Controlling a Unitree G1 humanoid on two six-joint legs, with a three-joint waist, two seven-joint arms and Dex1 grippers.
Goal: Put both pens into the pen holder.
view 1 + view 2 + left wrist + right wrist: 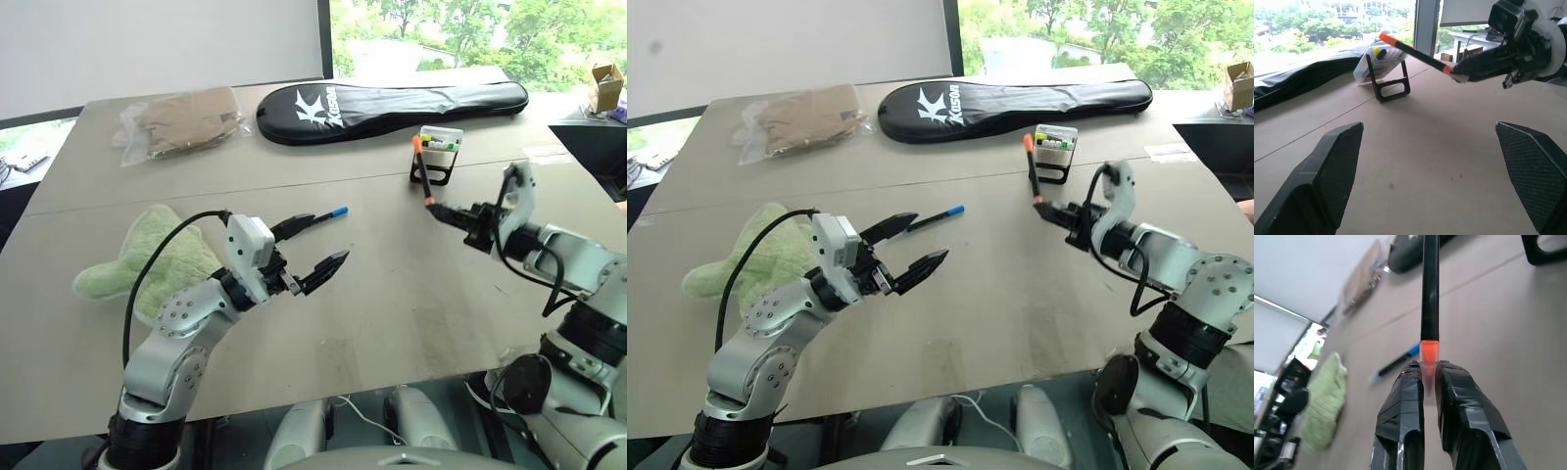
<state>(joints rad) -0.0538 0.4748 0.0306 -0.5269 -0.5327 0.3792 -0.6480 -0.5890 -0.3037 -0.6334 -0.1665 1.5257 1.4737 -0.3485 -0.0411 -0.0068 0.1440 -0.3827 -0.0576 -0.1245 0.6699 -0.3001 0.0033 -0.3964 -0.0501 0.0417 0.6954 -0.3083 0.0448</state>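
My right gripper (pixel 438 211) is shut on the lower tip of the pen with orange ends (pixel 423 174) and holds it in the air, the pen slanting up toward the pen holder (pixel 438 147). The right wrist view shows the fingers (pixel 1405 396) pinching the orange tip of this pen (pixel 1429 293). The holder, a small clear-white rack on a black frame, stands on the table just beyond the pen, with yellow- and green-capped markers in it. The blue-capped pen (pixel 328 213) lies flat on the table behind my left gripper (pixel 328 238), which hovers open and empty.
A long black racket bag (pixel 392 101) lies along the far side of the table. A clear plastic bag with something brown (pixel 181 122) sits at the far left. A green plush cloth (pixel 147 259) lies near my left arm. A small cardboard box (pixel 604 86) stands at the far right.
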